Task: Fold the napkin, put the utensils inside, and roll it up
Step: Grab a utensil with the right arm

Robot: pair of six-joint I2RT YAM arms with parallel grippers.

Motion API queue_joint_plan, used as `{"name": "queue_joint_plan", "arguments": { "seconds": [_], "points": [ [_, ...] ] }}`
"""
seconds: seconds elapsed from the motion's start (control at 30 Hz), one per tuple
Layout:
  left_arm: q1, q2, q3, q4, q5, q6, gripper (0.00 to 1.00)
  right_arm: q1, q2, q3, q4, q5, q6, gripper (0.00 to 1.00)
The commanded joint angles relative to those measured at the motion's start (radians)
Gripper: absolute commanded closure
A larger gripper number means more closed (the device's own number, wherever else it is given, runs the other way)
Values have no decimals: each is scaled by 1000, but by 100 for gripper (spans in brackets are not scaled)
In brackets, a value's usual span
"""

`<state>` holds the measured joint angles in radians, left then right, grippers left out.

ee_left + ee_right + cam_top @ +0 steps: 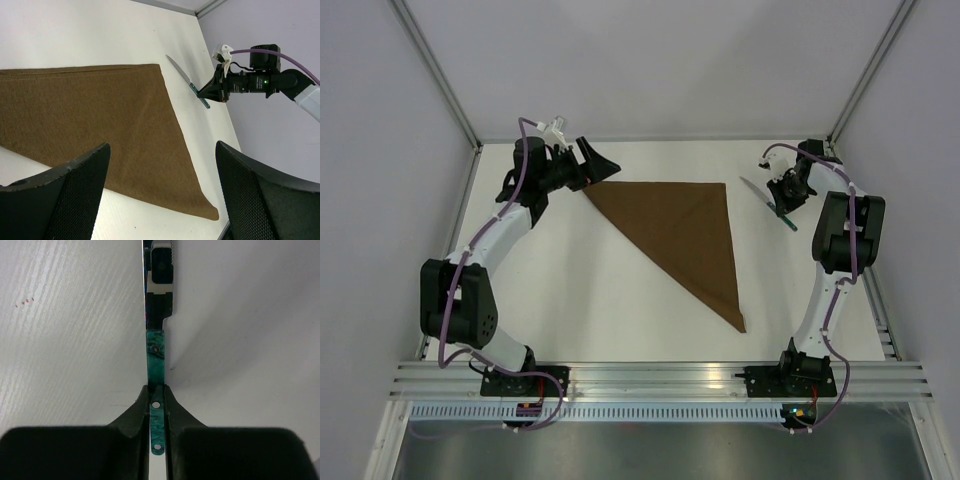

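The right tool (157, 395) is closed narrowly on the teal-green handle of a table knife (156, 352), which is gripped between its fingers near the handle's middle. The steel blade is extended straight ahead of the tool, over the white surface (65, 340). Whether the blade touches that surface cannot be told. The left tool (161, 146) is held with its jaws wide and nothing between them. Just below and ahead of it, the dark-brown napkin (100, 115) is laid flat on the surface, folded into a triangle. Beyond the napkin's far corner, the table knife in the right tool is seen, apart from the cloth.
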<state>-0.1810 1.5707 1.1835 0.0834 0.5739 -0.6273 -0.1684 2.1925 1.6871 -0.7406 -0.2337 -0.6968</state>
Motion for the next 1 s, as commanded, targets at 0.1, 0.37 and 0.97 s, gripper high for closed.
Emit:
{"name": "queue_joint_plan", "arguments": {
  "seconds": [0.1, 0.37, 0.97],
  "points": [
    [-3, -86, -28, 9, -25, 47, 11, -2, 21, -81, -43, 30, -23, 100],
    [-2, -120, -32, -10, -32, 52, 12, 7, -60, -66, -106, -90, 37, 100],
    [-3, -133, -25, -22, -32, 47, 12, 82, -215, -3, -157, -136, 235, 100]
  ]
}}
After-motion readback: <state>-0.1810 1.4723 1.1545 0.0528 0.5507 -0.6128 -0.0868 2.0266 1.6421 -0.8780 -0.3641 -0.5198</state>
